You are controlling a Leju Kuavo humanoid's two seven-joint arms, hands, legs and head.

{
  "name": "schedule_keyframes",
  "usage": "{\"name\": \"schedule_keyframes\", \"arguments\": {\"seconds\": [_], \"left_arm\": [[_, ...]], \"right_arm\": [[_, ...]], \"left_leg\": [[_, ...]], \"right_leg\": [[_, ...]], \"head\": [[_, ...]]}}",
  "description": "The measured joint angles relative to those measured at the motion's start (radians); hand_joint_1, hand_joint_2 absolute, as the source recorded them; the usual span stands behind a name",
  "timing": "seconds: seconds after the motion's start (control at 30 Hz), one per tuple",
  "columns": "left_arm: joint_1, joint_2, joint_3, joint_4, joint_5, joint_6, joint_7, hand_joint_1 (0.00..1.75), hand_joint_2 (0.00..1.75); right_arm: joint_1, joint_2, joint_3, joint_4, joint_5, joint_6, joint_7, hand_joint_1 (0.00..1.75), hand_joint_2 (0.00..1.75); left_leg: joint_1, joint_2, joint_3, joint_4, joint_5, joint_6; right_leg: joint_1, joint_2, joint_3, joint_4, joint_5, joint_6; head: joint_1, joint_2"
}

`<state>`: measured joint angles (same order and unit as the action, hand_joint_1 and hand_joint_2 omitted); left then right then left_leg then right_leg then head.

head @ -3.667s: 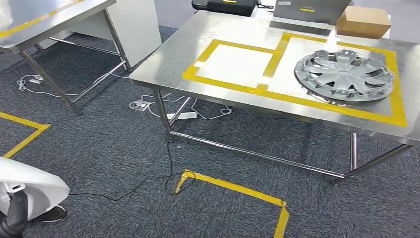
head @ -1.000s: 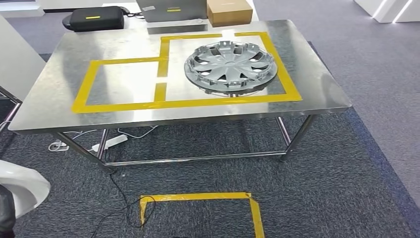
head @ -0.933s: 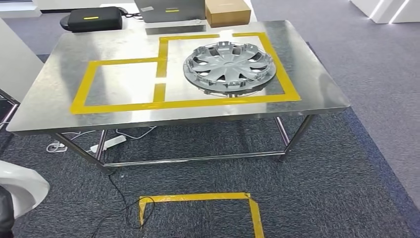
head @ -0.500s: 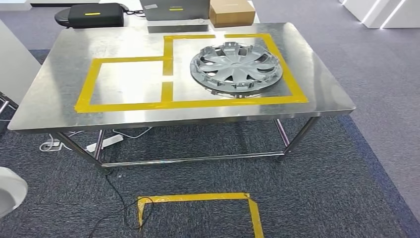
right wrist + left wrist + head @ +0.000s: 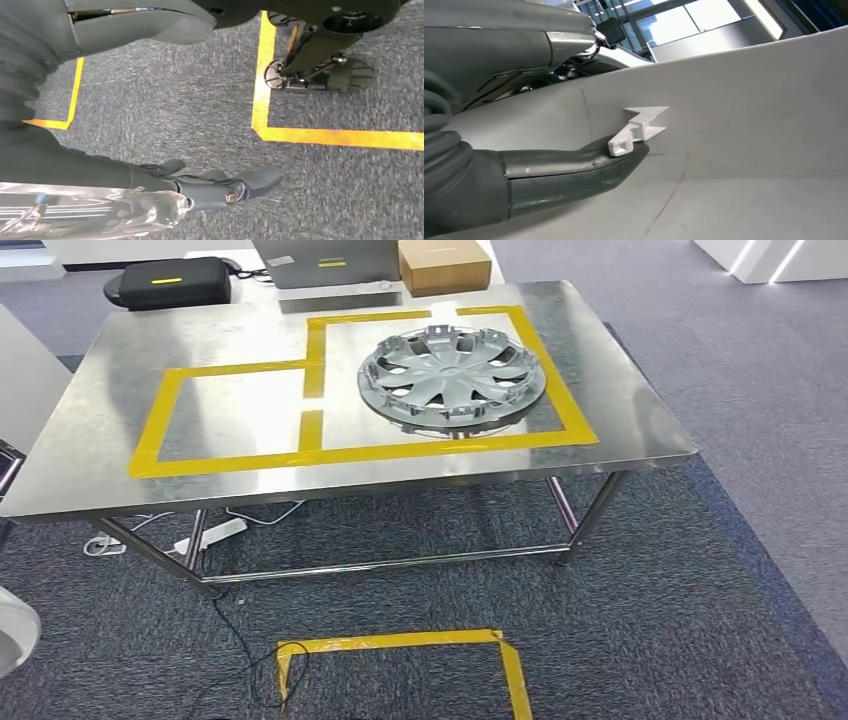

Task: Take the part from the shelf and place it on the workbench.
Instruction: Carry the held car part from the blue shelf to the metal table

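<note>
**White part in the left hand, workbench ahead**

The large white curved plastic part point(image 5: 749, 100) is off the shelf and in the robot's left hand point(image 5: 524, 170). In the left wrist view the thick grey thumb lies pressed on the part's smooth inner face, its tip touching a small white moulded clip point(image 5: 639, 127) that stands out from that face. The darker fingers reach over the part's edge on the other side, so the panel is clamped between them. In the head view a rounded corner of the same part point(image 5: 12, 630) shows at the lower left edge, low over the carpet and well apart from the table.

The right hand point(image 5: 200, 187) hangs over the dark grey carpet point(image 5: 175, 100) with its fingers stretched out and slightly apart, holding nothing.

The stainless-steel workbench point(image 5: 90, 440) stands straight ahead. Yellow tape point(image 5: 450, 445) marks two adjoining rectangles on its top. A silver plastic wheel cover point(image 5: 452, 380) lies flat inside the right rectangle; the left rectangle holds bare steel. Just past the far edge of the bench are a black case point(image 5: 165, 285), a grey laptop point(image 5: 325, 260) and a brown cardboard box point(image 5: 443, 265).

On the floor, a yellow taped outline point(image 5: 400, 640) lies in front of the bench, and a white power strip point(image 5: 215, 533) with cables rests under its left end.
</note>
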<state>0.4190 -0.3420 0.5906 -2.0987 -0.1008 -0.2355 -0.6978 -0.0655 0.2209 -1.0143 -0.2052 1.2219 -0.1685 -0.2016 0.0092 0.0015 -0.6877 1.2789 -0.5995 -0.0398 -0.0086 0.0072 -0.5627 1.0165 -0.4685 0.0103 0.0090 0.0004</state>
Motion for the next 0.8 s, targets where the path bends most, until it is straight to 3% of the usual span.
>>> {"name": "schedule_keyframes", "arguments": {"seconds": [0.03, 0.07, 0.13, 0.17, 0.23, 0.33, 0.4, 0.47, 0.5, 0.53, 0.57, 0.63, 0.67, 0.7, 0.8], "left_arm": [[0.0, 0.0, 0.002, 0.0, 0.002, 0.001, 0.0, 1.75, 1.75], [-0.001, 0.0, 0.005, 0.0, 0.005, 0.002, 0.0, 1.75, 1.75], [-0.002, 0.0, 0.012, 0.0, 0.013, 0.006, 0.0, 1.75, 1.75], [-0.003, 0.0, 0.015, 0.0, 0.016, 0.008, 0.0, 1.75, 1.75], [-0.004, -0.001, 0.02, 0.0, 0.02, 0.01, 0.0, 1.75, 1.75], [-0.005, -0.002, 0.023, -0.001, 0.023, 0.011, 0.0, 1.75, 1.75], [-0.006, -0.004, 0.025, -0.001, 0.025, 0.011, 0.0, 1.75, 1.75], [-0.007, -0.005, 0.026, -0.001, 0.025, 0.011, 0.0, 1.75, 1.75], [-0.008, -0.006, 0.026, -0.001, 0.025, 0.011, 0.0, 1.75, 1.75], [-0.008, -0.006, 0.027, -0.001, 0.025, 0.011, 0.0, 1.75, 1.75], [-0.008, -0.006, 0.027, -0.001, 0.024, 0.011, 0.0, 1.75, 1.75], [-0.009, -0.006, 0.028, -0.001, 0.025, 0.011, 0.0, 1.75, 1.75], [-0.01, -0.006, 0.028, -0.001, 0.025, 0.011, 0.0, 1.75, 1.75], [-0.011, -0.006, 0.029, -0.001, 0.025, 0.012, 0.0, 1.75, 1.75], [-0.014, -0.007, 0.03, -0.001, 0.026, 0.013, 0.0, 1.75, 1.75]], "right_arm": [[0.001, 0.0, 0.0, 0.0, 0.0, 0.0, 0.0, 0.0, 1.75], [0.001, 0.0, 0.0, 0.0, 0.0, 0.0, 0.0, 0.0, 1.75], [0.001, 0.0, 0.0, 0.0, 0.0, 0.001, 0.001, 0.0, 1.75], [0.001, 0.0, 0.0, 0.0, 0.0, 0.0, 0.001, 0.0, 1.75], [0.001, 0.0, 0.0, 0.0, 0.0, 0.0, 0.001, 0.0, 1.75], [0.001, 0.0, 0.0, 0.0, 0.0, -0.001, 0.002, 0.0, 1.75], [0.0, 0.0, 0.0, 0.0, 0.0, -0.001, 0.002, 0.0, 1.75], [0.0, 0.001, 0.0, 0.0, 0.0, -0.001, 0.002, 0.0, 1.75], [0.002, 0.001, 0.0, 0.0, 0.0, -0.001, 0.003, 0.0, 1.75], [0.004, 0.001, -0.001, 0.0, 0.0, -0.001, 0.003, 0.0, 1.75], [0.005, 0.001, -0.001, 0.0, 0.0, -0.002, 0.004, 0.0, 1.75], [0.006, 0.001, -0.001, 0.0, 0.0, -0.002, 0.005, 0.0, 1.75], [0.005, 0.001, -0.002, 0.0, 0.0, -0.002, 0.005, 0.0, 1.75], [0.004, 0.001, -0.002, 0.0, 0.0, -0.002, 0.006, 0.0, 1.75], [0.006, 0.001, -0.002, 0.0, 0.0, -0.002, 0.008, 0.0, 1.75]], "left_leg": [[0.0, 0.0, -0.005, 0.0, 0.017, 0.0], [0.0, 0.0, 0.01, -0.038, 0.05, 0.002], [-0.001, 0.0, 0.073, -0.171, 0.12, 0.007], [-0.001, -0.001, 0.099, -0.226, 0.137, 0.012], [-0.003, -0.003, 0.121, -0.272, 0.134, 0.024], [0.0, -0.005, 0.135, -0.277, 0.127, 0.047], [0.001, -0.004, 0.147, -0.278, 0.121, 0.059], [-0.001, -0.003, 0.156, -0.278, 0.111, 0.064], [-0.002, -0.003, 0.162, -0.278, 0.105, 0.064], [-0.002, -0.004, 0.171, -0.278, 0.098, 0.064], [-0.002, -0.004, 0.182, -0.278, 0.09, 0.063], [-0.002, -0.005, 0.206, -0.279, 0.072, 0.058], [-0.003, -0.004, 0.215, -0.279, 0.064, 0.053], [-0.003, -0.004, 0.219, -0.281, 0.058, 0.048], [-0.004, -0.003, 0.227, -0.281, 0.057, 0.03]], "right_leg": [[0.0, 0.001, 0.003, 0.0, -0.003, 0.0], [-0.001, 0.003, 0.008, 0.0, -0.006, 0.002], [0.0, 0.006, 0.016, 0.001, -0.014, 0.01], [0.002, 0.008, 0.017, 0.002, -0.019, 0.016], [0.006, 0.009, 0.021, 0.001, -0.024, 0.028], [0.006, 0.006, 0.03, 0.019, -0.032, 0.044], [0.005, 0.002, -0.012, 0.098, -0.074, 0.051], [0.004, 0.001, -0.092, 0.229, -0.125, 0.056], [0.004, 0.001, -0.125, 0.273, -0.134, 0.057], [0.005, 0.001, -0.142, 0.282, -0.122, 0.056], [0.005, 0.001, -0.138, 0.252, -0.09, 0.053], [0.007, 0.0, -0.096, 0.127, -0.005, 0.046], [0.009, -0.002, -0.077, 0.073, 0.015, 0.041], [0.011, -0.003, -0.064, 0.039, 0.024, 0.035], [0.014, -0.003, -0.045, 0.019, 0.019, 0.016]], "head": [[0.0, 0.0], [0.0, 0.0], [0.0, 0.0], [0.0, 0.0], [0.0, 0.0], [0.002, 0.0], [0.005, 0.0], [0.007, 0.0], [0.007, 0.0], [0.008, 0.0], [0.008, 0.0], [0.007, 0.0], [0.007, 0.0], [0.006, 0.0], [0.003, 0.0]]}}
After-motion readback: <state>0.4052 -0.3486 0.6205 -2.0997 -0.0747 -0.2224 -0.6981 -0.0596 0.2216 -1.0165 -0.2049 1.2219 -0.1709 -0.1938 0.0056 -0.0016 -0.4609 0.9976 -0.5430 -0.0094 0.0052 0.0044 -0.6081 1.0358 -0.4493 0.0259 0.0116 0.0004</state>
